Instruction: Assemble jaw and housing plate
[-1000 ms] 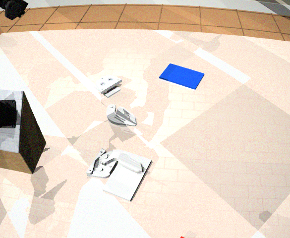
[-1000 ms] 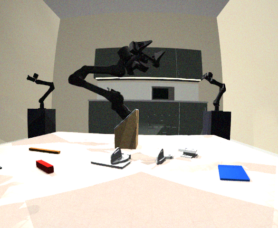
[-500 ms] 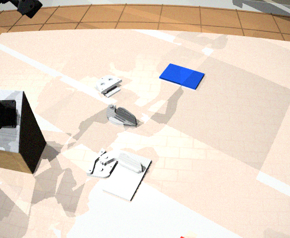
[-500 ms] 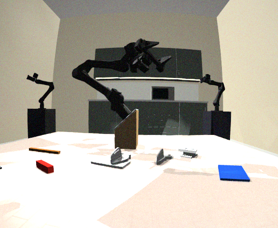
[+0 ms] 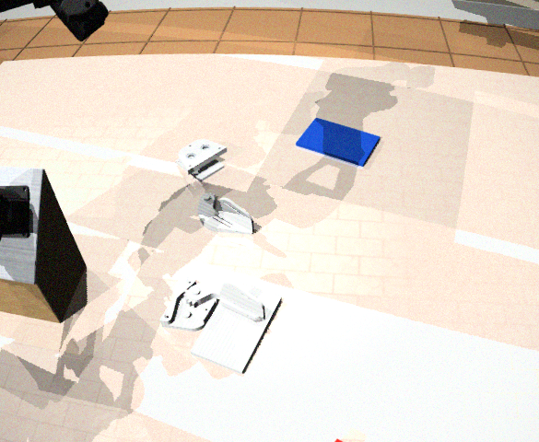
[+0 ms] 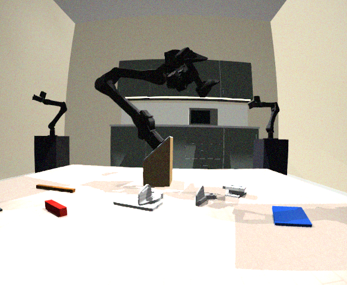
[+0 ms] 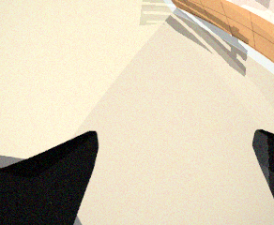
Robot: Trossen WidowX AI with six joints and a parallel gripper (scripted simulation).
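The grey gripper base has small raised pins and one jaw on it; the jaw's broad end reaches over a pale board. The other jaw lies loose on the table, apart from the base. The housing plate, with two round holes, lies beyond the loose jaw, off the base. Which pin is free is too small to tell. My gripper is open and empty, high above the table and far from the parts. The wrist view shows none of the parts.
The pale board lies beside the base. A wooden block with a sloping top carries the arm. A blue plate, a red block and an orange bar lie on the table.
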